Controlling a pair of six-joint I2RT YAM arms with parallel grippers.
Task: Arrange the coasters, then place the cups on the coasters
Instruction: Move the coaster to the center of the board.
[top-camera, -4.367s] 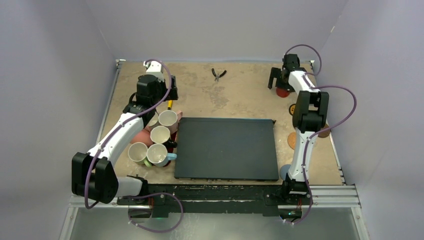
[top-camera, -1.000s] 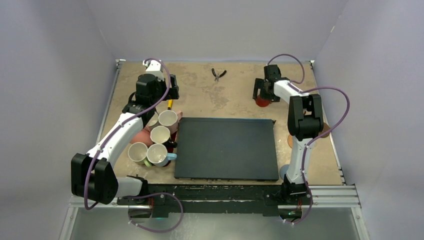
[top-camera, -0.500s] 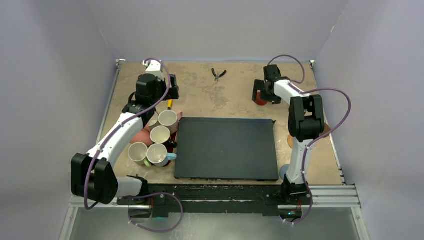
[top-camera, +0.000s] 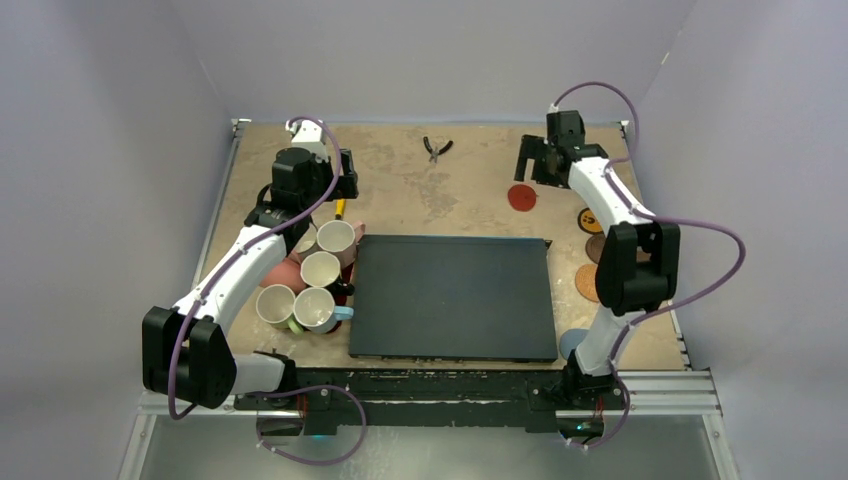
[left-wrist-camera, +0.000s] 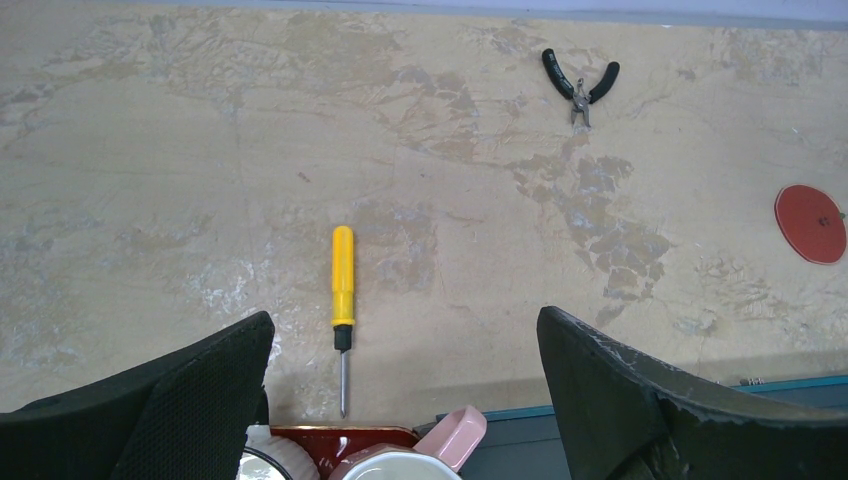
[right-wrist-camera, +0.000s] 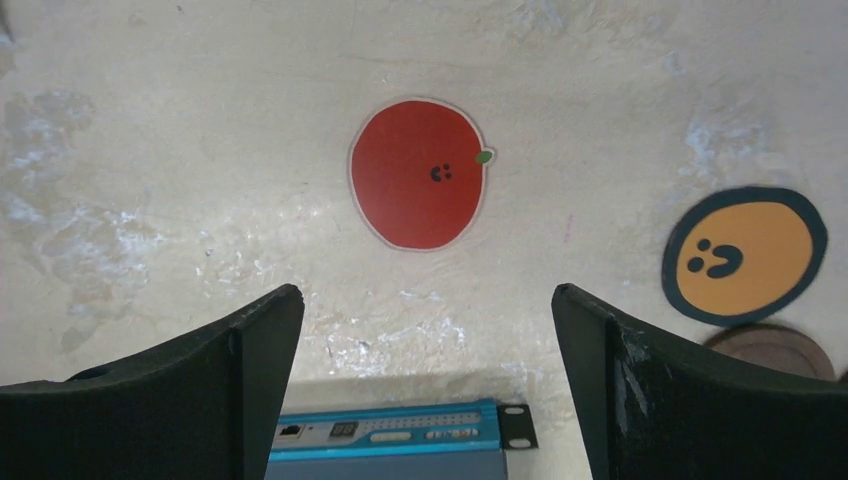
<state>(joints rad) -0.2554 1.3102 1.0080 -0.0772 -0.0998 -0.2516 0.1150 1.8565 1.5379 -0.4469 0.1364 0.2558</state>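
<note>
Red coaster flat on desk beyond dark network switch, below right claw, not touching it; yellow coaster near, to its right. Cups packed in red tray left of switch, visible ones upright, nothing inside. Left claw and right claw both spread, empty.

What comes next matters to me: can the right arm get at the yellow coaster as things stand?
Probably yes: the open right end effector hovers near the red coaster, and the yellow coaster lies flat and uncovered right beside it.
</note>
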